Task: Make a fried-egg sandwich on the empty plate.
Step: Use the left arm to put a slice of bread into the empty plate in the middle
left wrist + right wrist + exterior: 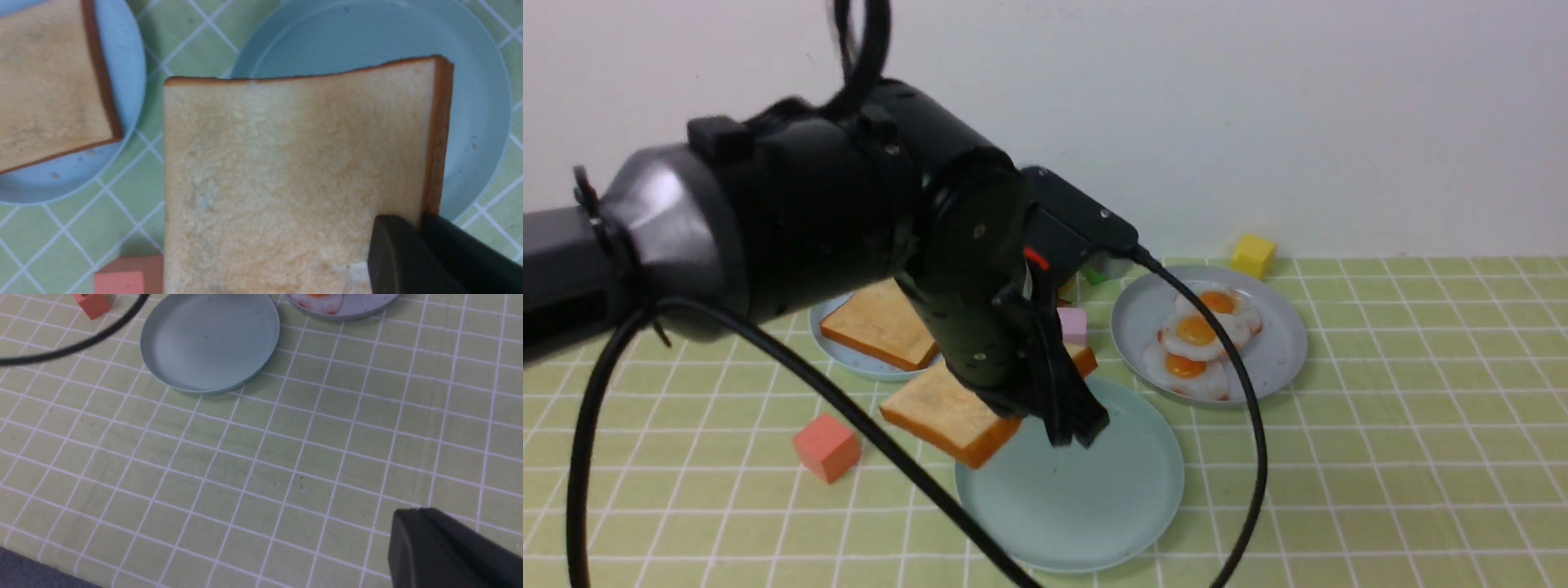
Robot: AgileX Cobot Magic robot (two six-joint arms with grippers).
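The tablecloth (1421, 408) is light green with a white grid. The empty plate (1086, 506) is pale teal with tiny dark specks. At its one o'clock, a grey plate (1278, 347) has white eggs (1196, 331) with orange yolks. The toast slice (939, 408) at its ten o'clock edge is golden with darker crust.

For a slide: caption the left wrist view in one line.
Left tool grips a toast slice by its crust edge over the pale teal plate.
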